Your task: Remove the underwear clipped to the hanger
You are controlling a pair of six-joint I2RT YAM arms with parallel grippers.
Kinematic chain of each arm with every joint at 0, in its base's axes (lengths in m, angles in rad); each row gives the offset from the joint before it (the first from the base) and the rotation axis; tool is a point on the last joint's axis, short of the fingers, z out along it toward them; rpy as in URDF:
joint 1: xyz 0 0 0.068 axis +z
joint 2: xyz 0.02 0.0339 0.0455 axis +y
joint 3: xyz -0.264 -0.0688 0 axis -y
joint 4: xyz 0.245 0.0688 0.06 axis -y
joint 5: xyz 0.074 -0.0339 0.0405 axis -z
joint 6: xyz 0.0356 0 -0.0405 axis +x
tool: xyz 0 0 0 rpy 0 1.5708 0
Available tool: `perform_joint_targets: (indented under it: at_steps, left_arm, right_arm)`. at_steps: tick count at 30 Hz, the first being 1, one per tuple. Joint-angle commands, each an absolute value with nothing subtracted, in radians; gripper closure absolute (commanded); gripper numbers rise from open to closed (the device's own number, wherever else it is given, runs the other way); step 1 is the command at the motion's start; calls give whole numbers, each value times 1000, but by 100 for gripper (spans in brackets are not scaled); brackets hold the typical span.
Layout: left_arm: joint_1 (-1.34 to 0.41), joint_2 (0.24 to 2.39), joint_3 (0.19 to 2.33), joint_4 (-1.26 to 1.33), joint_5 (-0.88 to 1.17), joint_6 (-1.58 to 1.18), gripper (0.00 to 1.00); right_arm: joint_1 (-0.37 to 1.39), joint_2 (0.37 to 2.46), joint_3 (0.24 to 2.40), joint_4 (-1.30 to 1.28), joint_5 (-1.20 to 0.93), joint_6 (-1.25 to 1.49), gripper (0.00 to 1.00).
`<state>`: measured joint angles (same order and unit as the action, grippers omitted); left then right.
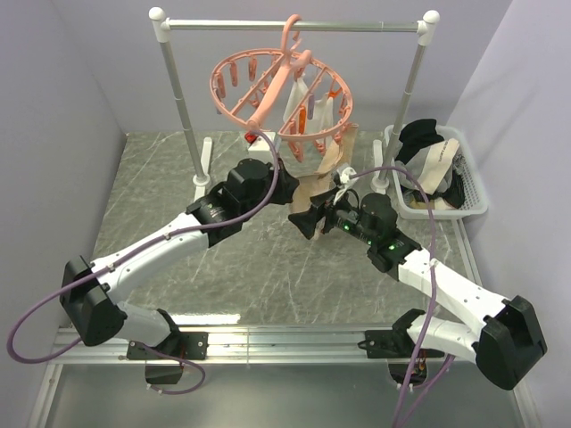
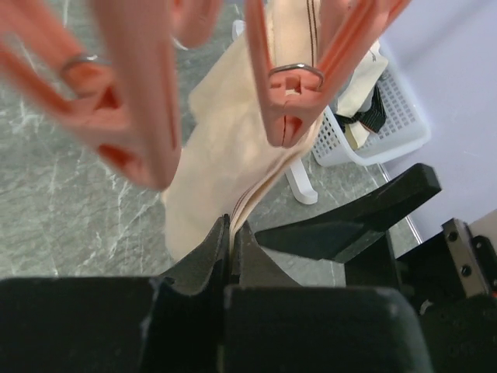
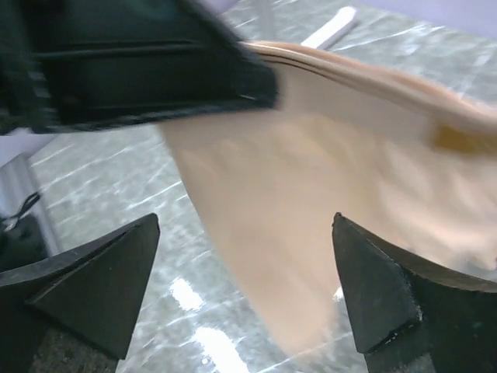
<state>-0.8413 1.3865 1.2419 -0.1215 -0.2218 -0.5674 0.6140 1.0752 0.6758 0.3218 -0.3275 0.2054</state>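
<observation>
Here, at the middle of the table (image 1: 152, 205), the two arms meet under the hanger (image 1: 268, 102). The left gripper (image 2: 231, 241) is closed, and it pinches the lower edge of a cream underwear (image 2: 225, 132) between its fingers. The right gripper (image 3: 245, 233) is wide open just to the right of it. The cloth hangs in front of the gap between its fingers, and they do not touch it. The underwear goes up from the left gripper to the hanger, beside a pink clip (image 2: 289, 101). The hanger is tilted and hooked on the silver rail (image 1: 294, 26) at the far side. At the far right, a white basket (image 1: 473, 192) holds black and cream clothes (image 1: 419, 134).
</observation>
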Motion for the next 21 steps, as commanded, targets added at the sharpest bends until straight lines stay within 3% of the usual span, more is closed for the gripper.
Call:
perform_joint_targets:
  at_steps: [1, 14, 21]
  left_arm:
    - [-845, 1318, 1232, -107, -268, -548, 99]
    - [-842, 1200, 1141, -130, -272, -572, 100]
    - [-842, 1106, 1101, -170, -258, -601, 100]
  right_arm:
    - [618, 1007, 693, 337, -198, 215, 0]
    - [585, 782, 640, 273, 221, 195, 0]
    - [474, 816, 683, 287, 137, 215, 0]
